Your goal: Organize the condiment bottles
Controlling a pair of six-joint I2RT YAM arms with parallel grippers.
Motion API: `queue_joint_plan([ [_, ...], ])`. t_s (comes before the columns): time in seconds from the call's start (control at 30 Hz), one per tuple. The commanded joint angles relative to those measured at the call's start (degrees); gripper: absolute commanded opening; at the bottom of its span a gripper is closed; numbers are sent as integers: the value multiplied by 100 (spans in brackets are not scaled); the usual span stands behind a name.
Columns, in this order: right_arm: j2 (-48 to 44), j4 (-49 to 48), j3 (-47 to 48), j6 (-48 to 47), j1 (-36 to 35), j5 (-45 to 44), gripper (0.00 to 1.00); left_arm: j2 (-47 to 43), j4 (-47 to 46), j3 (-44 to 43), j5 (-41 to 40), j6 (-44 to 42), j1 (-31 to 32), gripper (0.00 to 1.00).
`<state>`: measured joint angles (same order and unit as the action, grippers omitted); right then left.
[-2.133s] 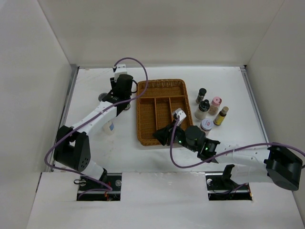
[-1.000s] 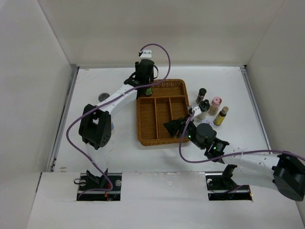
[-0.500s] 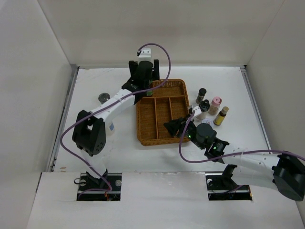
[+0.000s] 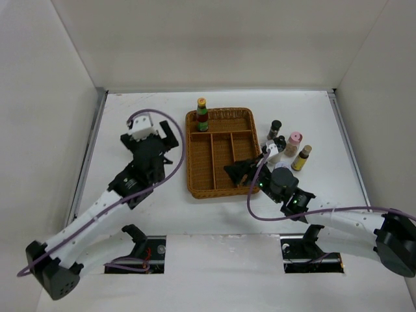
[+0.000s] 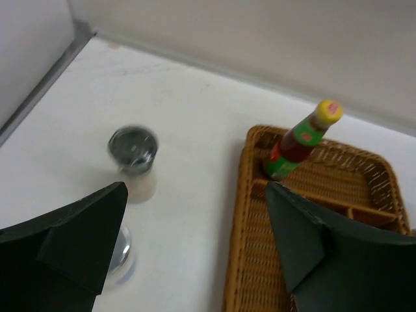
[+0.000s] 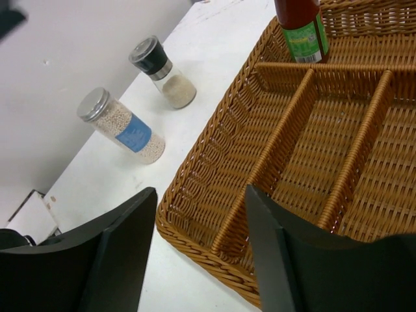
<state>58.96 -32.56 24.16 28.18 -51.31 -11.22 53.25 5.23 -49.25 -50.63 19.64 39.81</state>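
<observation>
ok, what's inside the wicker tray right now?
One red sauce bottle, upright in the wicker tray's far-left corner. The long compartments show empty where visible; the right claw covers the near-right corner.

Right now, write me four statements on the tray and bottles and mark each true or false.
1. The yellow-capped red sauce bottle stands upright in the back-left corner of the brown wicker tray. True.
2. The left gripper holds it. False: it is open and empty.
3. The pink-capped bottle sits in the tray. False: it stands on the table, right of the tray.
4. The silver-lidded, blue-labelled jar stands outside the tray. True.
</observation>
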Motion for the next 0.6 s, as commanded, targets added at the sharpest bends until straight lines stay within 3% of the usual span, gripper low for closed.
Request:
queue_joint_plan([
  [0.0,-60,-199,-26,82,38,-73,66,-490,1985,442,-597,1372,-21,88],
  [0.07,-34,-190,-8,65,12,-55,69,-693,2612,583,-597,1866,-223,89],
  [0.17,-25,-190,1,73,11,-29,72,-843,2694,768,-396,1947,-583,88],
  [0.57,151,-216,71,47,-50,41,72,140,911,1331,799,1561,-1735,81],
])
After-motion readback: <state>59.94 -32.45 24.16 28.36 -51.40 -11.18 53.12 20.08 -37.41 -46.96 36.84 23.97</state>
